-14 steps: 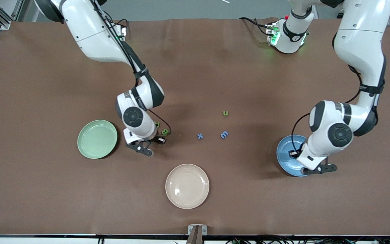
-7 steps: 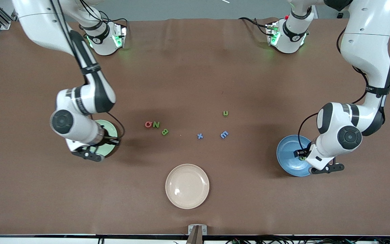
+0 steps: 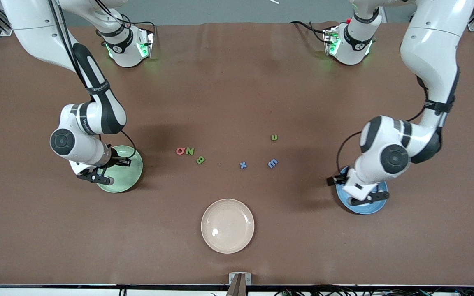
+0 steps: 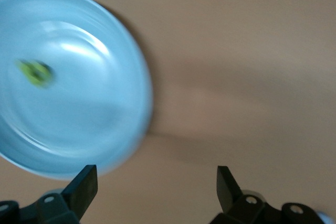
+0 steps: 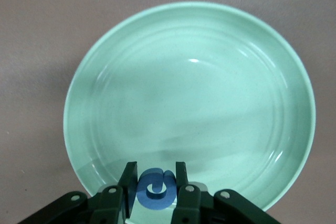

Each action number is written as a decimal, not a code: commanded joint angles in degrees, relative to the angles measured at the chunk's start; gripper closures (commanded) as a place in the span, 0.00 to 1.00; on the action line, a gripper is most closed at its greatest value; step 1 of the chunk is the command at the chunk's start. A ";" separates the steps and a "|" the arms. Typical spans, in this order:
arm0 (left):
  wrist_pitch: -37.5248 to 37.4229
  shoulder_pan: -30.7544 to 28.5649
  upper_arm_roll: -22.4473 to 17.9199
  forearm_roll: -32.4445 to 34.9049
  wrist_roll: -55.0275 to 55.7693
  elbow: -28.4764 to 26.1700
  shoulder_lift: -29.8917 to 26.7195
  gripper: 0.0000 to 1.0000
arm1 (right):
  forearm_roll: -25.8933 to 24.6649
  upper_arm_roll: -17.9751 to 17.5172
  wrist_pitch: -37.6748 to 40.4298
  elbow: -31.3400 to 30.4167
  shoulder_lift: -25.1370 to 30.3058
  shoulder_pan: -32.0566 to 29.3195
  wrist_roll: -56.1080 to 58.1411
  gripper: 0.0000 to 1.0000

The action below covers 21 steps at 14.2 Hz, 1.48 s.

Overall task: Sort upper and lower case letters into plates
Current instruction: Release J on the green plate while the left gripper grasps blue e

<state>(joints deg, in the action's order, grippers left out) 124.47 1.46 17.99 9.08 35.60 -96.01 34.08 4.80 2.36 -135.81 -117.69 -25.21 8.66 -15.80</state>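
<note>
My right gripper point(image 3: 117, 164) hangs over the pale green plate point(image 3: 133, 174) and is shut on a small blue letter point(image 5: 156, 188); the plate point(image 5: 210, 77) under it holds no letters. My left gripper point(image 3: 344, 184) is open and empty at the rim of the blue plate point(image 3: 379, 203), on the side toward the table's middle. In the left wrist view the gripper point(image 4: 156, 182) is over bare table beside that plate point(image 4: 94, 129), and a green letter point(image 4: 35, 72) lies in it. On the table lie a red letter point(image 3: 180, 151), green N point(image 3: 190, 151), green B point(image 3: 200, 160), blue x point(image 3: 243, 165), another blue letter point(image 3: 273, 163) and green u point(image 3: 274, 137).
A cream-beige plate point(image 3: 227, 225) sits nearer the front camera than the loose letters, about midway between the two arms' ends. Both arm bases stand along the table edge farthest from the front camera.
My right arm has swung from the letters by the B to over the pale green plate. My left gripper has shifted from over the blue plate to its rim, leaving a green letter in it.
</note>
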 commanded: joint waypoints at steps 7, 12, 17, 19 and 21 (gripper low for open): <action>6.65 10.84 1.61 0.41 27.56 -0.50 4.67 0.16 | -0.14 -0.77 -4.37 -4.83 0.42 -1.45 0.77 0.97; 13.33 14.09 1.43 0.76 37.86 -1.11 7.48 0.15 | -0.14 -0.77 -4.11 -4.31 0.42 -3.12 4.10 0.00; 13.43 15.24 1.17 0.85 39.98 -1.38 8.28 0.20 | 0.65 -1.48 -2.09 -1.41 0.95 -0.94 0.78 0.00; 13.43 15.50 1.17 0.85 39.98 -1.29 8.72 0.25 | 0.65 -1.48 -1.38 0.52 0.69 2.83 -6.58 0.00; 13.87 15.50 1.08 0.85 39.98 -1.20 9.42 0.27 | 0.65 -1.48 -1.91 1.14 0.51 5.56 -11.78 0.00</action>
<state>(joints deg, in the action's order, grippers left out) 137.13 16.42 19.60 9.11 74.26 -96.90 43.17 5.13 0.83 -138.15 -116.74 -25.49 11.55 -22.54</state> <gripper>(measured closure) 0.242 0.000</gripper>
